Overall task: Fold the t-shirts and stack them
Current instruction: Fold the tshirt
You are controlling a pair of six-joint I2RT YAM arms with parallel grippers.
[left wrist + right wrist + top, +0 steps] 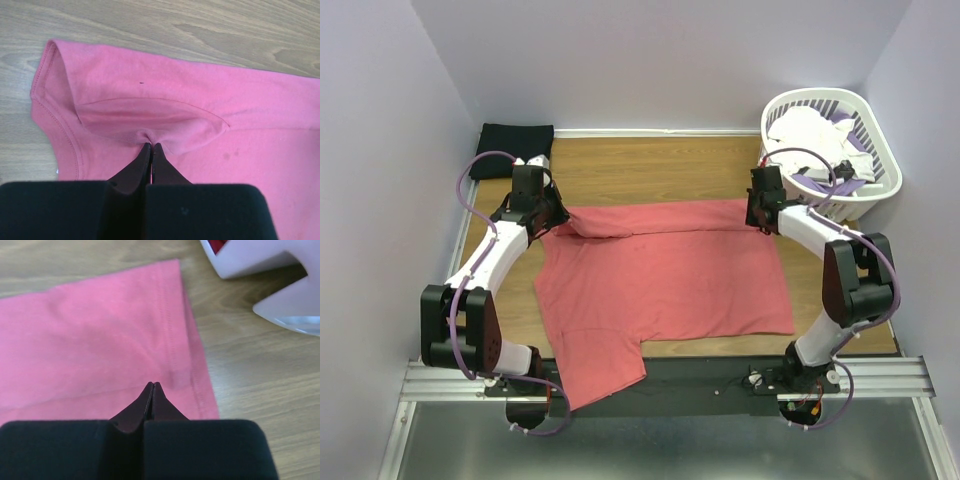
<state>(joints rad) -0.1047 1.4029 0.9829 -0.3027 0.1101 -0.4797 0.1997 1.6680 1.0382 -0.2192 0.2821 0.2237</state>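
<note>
Top external view: the coral-red t-shirt lies spread on the desk. Its far edge is turned over in a strip, so a fold looks under way. The left end effector and right end effector sit at that strip's two ends, probably to carry it evenly. Beyond the shirt's far-left corner rests the black t-shirt, folded, and beyond its far-right corner stands the white basket.

Left wrist view: the fingers are closed, pinching a pucker of coral cloth.

Right wrist view: the fingers are closed at the shirt's hem, but I cannot tell whether they catch any cloth.
</note>
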